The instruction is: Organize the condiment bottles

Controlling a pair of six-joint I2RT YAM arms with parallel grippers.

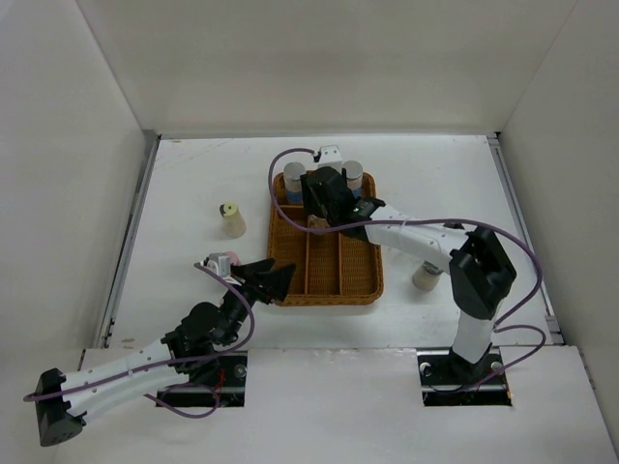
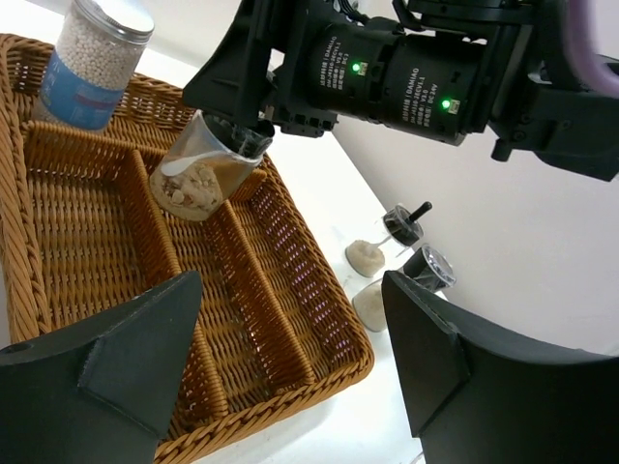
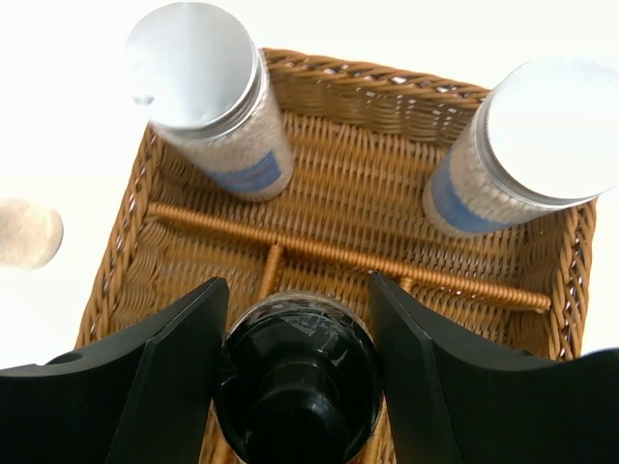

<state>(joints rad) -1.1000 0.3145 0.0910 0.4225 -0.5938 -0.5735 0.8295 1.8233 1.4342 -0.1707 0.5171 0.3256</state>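
My right pincer (image 3: 298, 300) is closed on the black-topped jar (image 2: 205, 179). I hold it by its top. The jar hangs over the wicker tray (image 1: 329, 298), just on the near side of the cross bar (image 3: 338, 253). It leans to one side. I cannot tell if its bottom touches the tray yet.

Two silver-lidded bottles stand in the far part of the tray, one on the left (image 3: 208, 97) and one on the right (image 3: 522, 145). My jar is near them but apart from them.

My left pincer (image 2: 290, 290) is wide and holds nothing. It sits by the near left corner of the tray. The pink-topped shaker (image 1: 221, 263) and the cream shaker (image 1: 230, 220) are out on the table, left of the tray.

Here is what I think could go wrong. The jar leans, so if I let go now it may fall on its side. It hangs close to a thin wall between two slots. If the bottom lands on that wall, the jar will wobble and roll. I grip only the top, so a quick move could make it slip. If I swing toward the far side, I could knock the left silver bottle over. My two arms are close, so they could bump.
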